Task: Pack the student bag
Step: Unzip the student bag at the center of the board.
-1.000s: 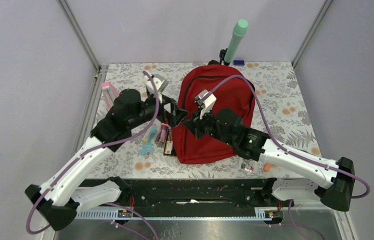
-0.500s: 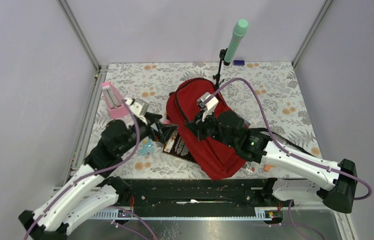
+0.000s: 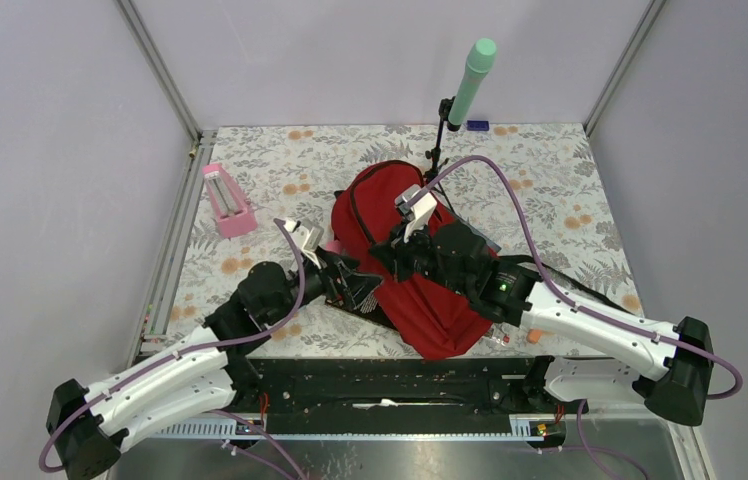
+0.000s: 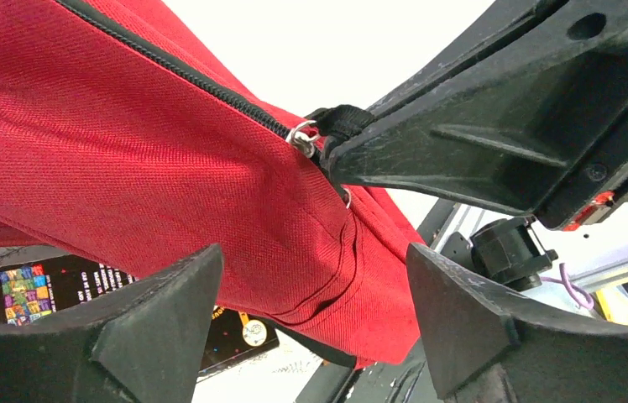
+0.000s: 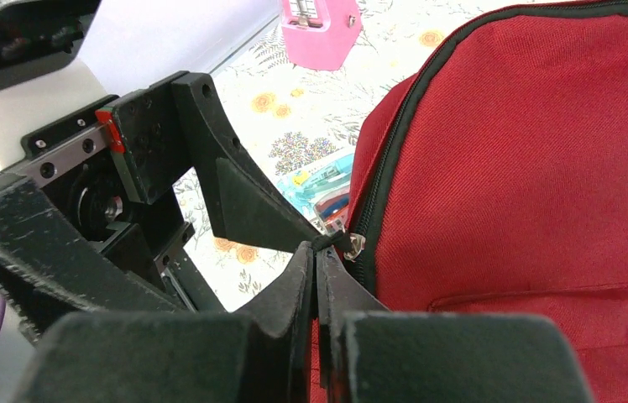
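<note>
Right gripper [image 5: 317,252] pinched shut on the zipper pull [image 5: 340,242] at the black-zippered edge of the student bag [image 5: 529,168]. Red fabric close against its right side. Past its fingertips, a blue packet [image 5: 327,189] on the floral table [image 5: 294,92], and farther off a pink case [image 5: 321,29]. Left gripper [image 4: 315,277] spread wide, clamping nothing, the bag's side just beyond its fingertips. Below that, under the bag, a dark printed card [image 4: 50,290].
</note>
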Available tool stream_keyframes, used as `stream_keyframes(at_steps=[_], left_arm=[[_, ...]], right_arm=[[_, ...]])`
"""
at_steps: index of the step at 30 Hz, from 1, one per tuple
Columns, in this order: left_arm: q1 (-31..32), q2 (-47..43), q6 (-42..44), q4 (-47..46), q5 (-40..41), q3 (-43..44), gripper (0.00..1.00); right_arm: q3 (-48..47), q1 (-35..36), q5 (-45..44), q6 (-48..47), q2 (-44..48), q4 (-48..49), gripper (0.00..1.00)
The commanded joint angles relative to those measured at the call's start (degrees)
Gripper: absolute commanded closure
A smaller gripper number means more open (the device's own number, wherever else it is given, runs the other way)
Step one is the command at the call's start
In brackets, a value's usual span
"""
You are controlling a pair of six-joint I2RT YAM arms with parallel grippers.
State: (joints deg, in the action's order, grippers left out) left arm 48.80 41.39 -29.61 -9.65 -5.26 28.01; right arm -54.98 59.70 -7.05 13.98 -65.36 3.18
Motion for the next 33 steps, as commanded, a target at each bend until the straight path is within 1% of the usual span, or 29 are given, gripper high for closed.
stream_keyframes(at_steps=[1,8,9,15,17,18,21,22,26,29,33], left_arm=[[0.9,0.4,-4.2,-9.8,5.0,-1.7,0.21],[1.5,2.9,-3.9,-9.4,8.8,-0.8,0.31],[1.5,3.1,-3.7,-9.5,8.9,-0.8,0.34],[2.1,4.4,-4.8,-11.7,8.2,-2.1,0.45],[2.2,5.0,-5.4,-13.7,7.9,-3.0,0.53],[2.3,5.3,-5.8,-14.3,7.7,-3.2,0.60],[2.6,6.2,-6.1,-14.1,7.1,-3.5,0.93],[2.6,6.3,-6.0,-13.8,7.0,-3.7,1.00],[2.8,5.4,-4.8,-12.7,6.8,-5.1,1.00],[2.8,4.3,-3.2,-11.4,6.4,-5.6,1.00],[2.7,3.0,-1.3,-8.2,5.8,-5.6,1.00]], right_arm=[[-1.2,0.6,-1.4,1.3,0.1,4.3,1.00],[-1.0,0.6,-1.2,2.7,-0.2,4.4,1.00],[-1.0,0.6,-1.3,2.8,-0.2,4.5,1.00],[-1.2,0.6,-1.7,3.6,-0.4,4.5,1.00],[-1.4,0.6,-1.5,3.8,-0.8,4.6,1.00],[-1.6,0.6,-1.4,4.0,-1.0,4.6,1.00],[-2.0,0.6,-1.2,4.6,-1.5,4.5,1.00],[-2.0,0.6,-0.8,4.9,-1.5,4.8,1.00],[-0.9,0.6,0.0,6.1,-1.2,8.4,1.00],[-4.1,0.6,-1.1,4.8,-3.8,5.6,1.00],[-10.3,0.6,-4.7,1.2,-8.3,1.3,1.00]])
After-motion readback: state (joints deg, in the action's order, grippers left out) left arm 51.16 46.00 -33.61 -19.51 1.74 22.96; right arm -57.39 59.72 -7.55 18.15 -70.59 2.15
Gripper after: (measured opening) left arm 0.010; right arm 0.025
